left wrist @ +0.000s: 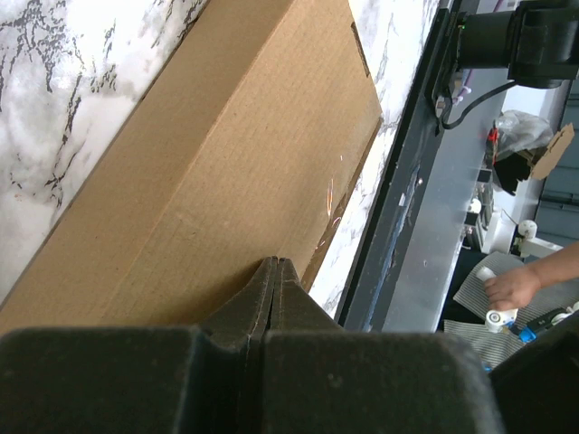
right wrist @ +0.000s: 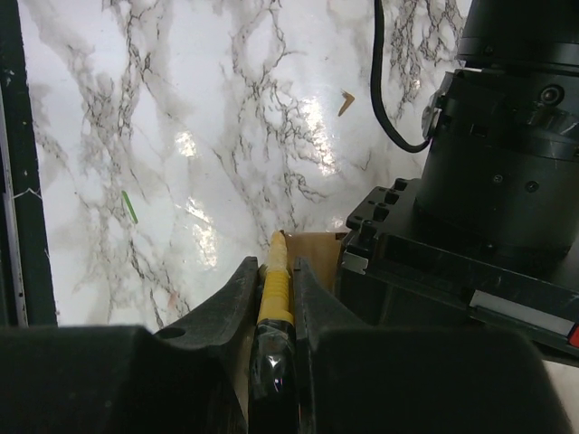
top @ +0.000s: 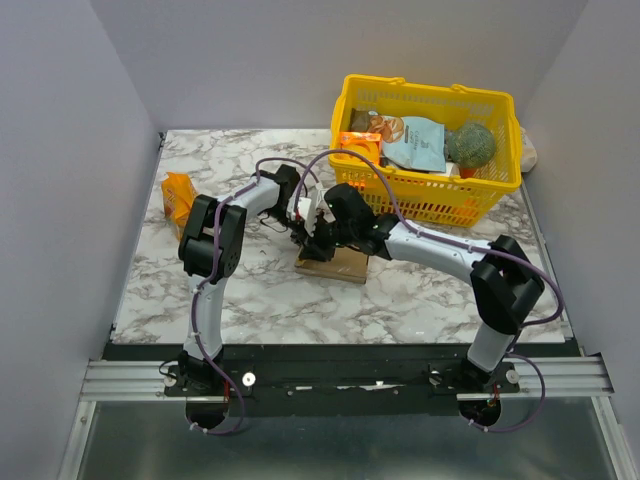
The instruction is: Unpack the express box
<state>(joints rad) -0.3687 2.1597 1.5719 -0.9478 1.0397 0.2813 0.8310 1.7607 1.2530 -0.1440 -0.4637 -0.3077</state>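
On the marble table (top: 250, 290) between the 2 arms, the express box (top: 335, 266) looks light, stiff but dentable, best pinned on its top by the clenched, empty left gripper (left wrist: 276, 264) while the right gripper (right wrist: 275, 264) clamps a yellow tool (right wrist: 274, 294) at its edge.

You find the small brown cardboard express box (top: 335, 266) at the centre of the marble table (top: 430, 300), the yellow plastic mesh basket (top: 440, 205) behind-right of it, the small orange packet (top: 177, 197) left.

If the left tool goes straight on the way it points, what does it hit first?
The small brown cardboard box: the shut left tool aims at its flat top, apparently almost touching.
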